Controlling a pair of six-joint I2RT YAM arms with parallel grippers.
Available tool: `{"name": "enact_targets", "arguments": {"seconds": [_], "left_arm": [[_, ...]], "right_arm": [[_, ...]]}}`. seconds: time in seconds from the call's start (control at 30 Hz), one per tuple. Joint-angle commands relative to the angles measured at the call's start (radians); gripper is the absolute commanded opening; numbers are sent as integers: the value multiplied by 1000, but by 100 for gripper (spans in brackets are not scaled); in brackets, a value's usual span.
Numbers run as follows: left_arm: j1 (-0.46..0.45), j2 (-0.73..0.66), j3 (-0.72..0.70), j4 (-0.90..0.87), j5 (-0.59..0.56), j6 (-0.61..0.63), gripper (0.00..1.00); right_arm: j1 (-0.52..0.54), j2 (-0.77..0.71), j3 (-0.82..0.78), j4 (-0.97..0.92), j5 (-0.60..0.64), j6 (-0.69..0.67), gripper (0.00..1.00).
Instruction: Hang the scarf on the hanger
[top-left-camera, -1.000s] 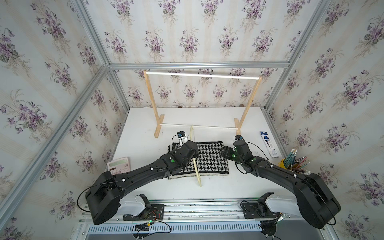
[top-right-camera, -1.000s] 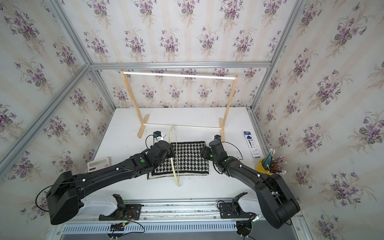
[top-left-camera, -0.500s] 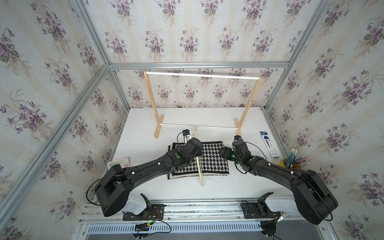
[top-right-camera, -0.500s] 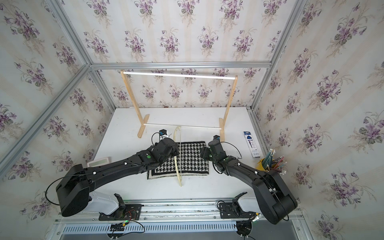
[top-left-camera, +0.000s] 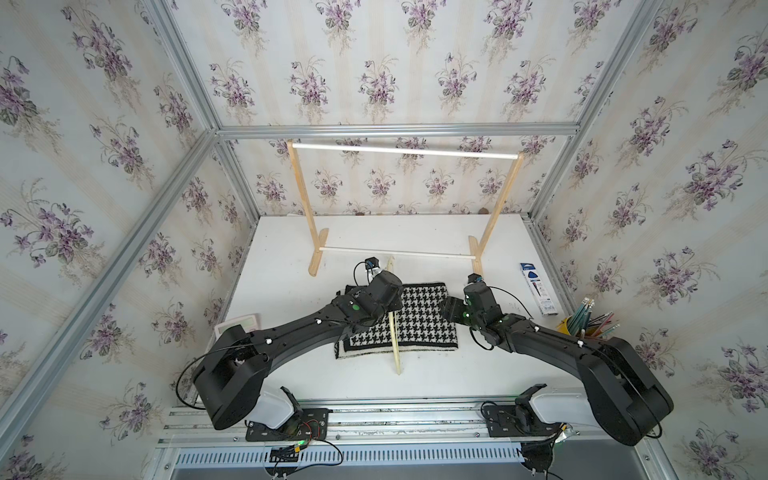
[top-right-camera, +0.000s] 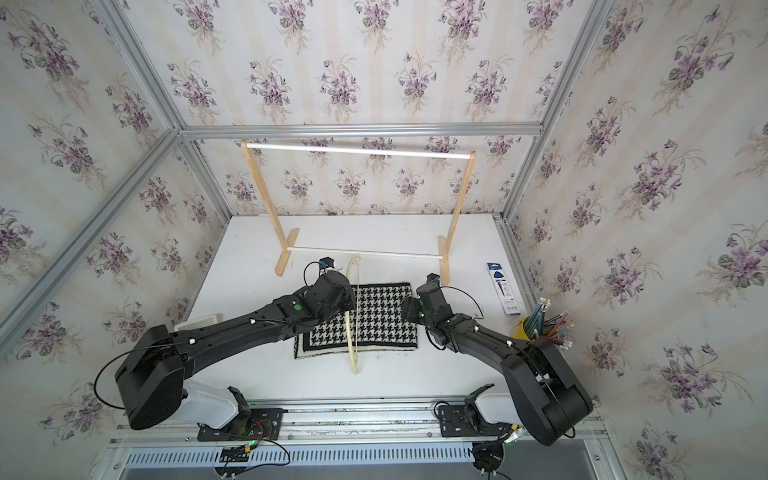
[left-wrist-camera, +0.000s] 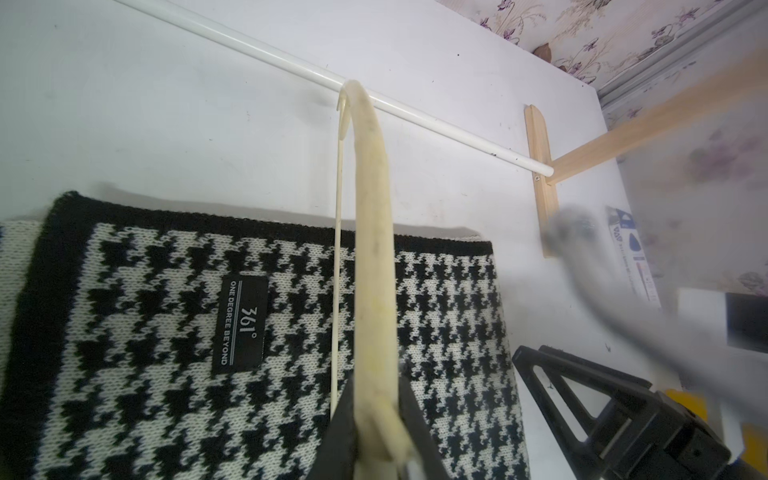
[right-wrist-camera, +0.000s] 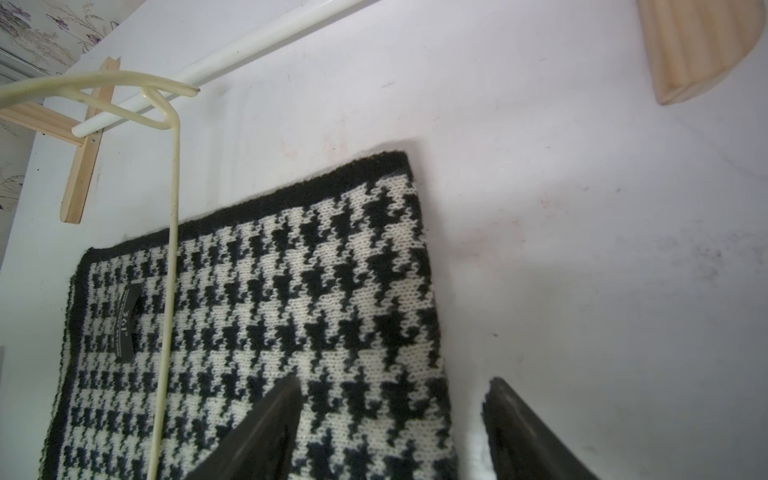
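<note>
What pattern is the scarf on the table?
Black-and-white houndstooth with a black border; the scarf shows best in the left wrist view.

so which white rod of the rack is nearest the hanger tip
The lower rod, low between the wooden rack's feet: the hanger tip ends right beside it. The upper rod spans the rack's top, far above.

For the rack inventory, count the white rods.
2. The top rod spans the wooden rack up high; the bottom rod runs low between its feet, beyond the scarf. None looks hidden.
</note>
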Motion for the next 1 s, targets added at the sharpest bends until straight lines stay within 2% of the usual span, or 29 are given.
{"name": "enact_targets", "arguments": {"seconds": [0.0,0.53,0.97], "left_arm": [[1,13,1,23,18,-1,0],[2,-2,-6,-1,0,-19,0],[2,5,1,-47,-14,-87,0]], "right_arm": [[1,4,-1,16,0,-9,74],[1,51,-12,49,-11,21,74],[2,135,-24,117,-48,40,74]]}}
